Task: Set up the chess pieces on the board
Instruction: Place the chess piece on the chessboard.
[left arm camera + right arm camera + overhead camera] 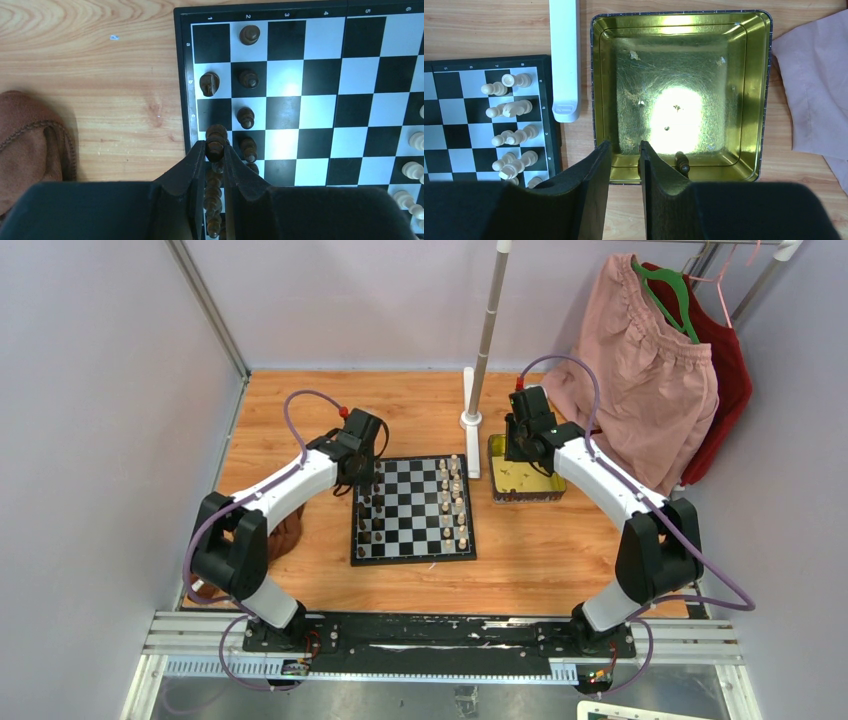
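From above: found board (413, 532) mid-table, dark pieces (366, 524) ranked down its left side, white pieces (457, 502) down its right. Saw left tool (366, 480) over the board's far-left corner. Saw right tool (518, 456) over tray (538, 487), toward the table's far-right corner.

Left wrist: found left tool clenched on dark piece (216, 142), pinched at the head, above the board's left-hand file. Cannot tell whether its base meets the square. Noted more dark pieces upright in the next file. Noted pouch (30, 145) near the table's left edge.

Right wrist: found right tool released, fingers slightly parted with nothing between, hanging at the tray's near rim. Spotted stray piece (682, 163) lying inside the tray against the near wall, just right of the fingers. Noted post (563, 60) between tray and board, cloth (809, 95) beyond.

Handling: judged pieces light, rigid, smooth and quick to topple. Best pinched across the neck. For the stray piece, better straddled across the stem, minding slick tray floor and close wall.
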Controlling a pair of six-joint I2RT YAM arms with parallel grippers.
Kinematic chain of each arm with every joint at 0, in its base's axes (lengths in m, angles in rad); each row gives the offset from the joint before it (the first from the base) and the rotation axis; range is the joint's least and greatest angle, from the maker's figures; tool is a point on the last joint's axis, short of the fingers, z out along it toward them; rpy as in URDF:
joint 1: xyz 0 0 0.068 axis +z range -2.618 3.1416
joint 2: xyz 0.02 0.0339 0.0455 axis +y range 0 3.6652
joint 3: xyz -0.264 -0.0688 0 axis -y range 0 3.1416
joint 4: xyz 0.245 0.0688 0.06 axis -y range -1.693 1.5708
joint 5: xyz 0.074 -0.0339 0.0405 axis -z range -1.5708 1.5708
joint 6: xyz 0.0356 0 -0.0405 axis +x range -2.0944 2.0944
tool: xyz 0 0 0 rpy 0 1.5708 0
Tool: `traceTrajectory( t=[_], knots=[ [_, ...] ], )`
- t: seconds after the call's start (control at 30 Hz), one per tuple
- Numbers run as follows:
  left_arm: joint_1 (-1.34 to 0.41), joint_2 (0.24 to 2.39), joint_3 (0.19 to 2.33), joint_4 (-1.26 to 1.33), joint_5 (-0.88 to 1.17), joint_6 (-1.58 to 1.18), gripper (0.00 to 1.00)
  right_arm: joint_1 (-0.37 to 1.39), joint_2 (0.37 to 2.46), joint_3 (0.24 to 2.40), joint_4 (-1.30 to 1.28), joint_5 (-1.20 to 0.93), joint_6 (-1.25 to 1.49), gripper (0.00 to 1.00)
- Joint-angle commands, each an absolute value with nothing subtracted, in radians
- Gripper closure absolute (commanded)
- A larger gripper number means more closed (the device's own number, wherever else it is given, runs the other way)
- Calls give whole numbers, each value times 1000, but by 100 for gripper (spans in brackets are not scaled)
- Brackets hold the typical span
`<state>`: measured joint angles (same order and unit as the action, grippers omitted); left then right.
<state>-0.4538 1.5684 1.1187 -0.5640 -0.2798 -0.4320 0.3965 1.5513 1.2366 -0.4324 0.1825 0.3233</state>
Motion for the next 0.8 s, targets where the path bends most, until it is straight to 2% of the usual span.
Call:
traceTrajectory(
  t=[0.0,0.77],
  knots=[
    [-446,1568,1092,-515,-293,-443,93,383,1562,1262,-424,181,334,68],
    [-445,1603,1031,-403,-325,-451,90,383,1577,1269,-423,185,329,68]
  ],
)
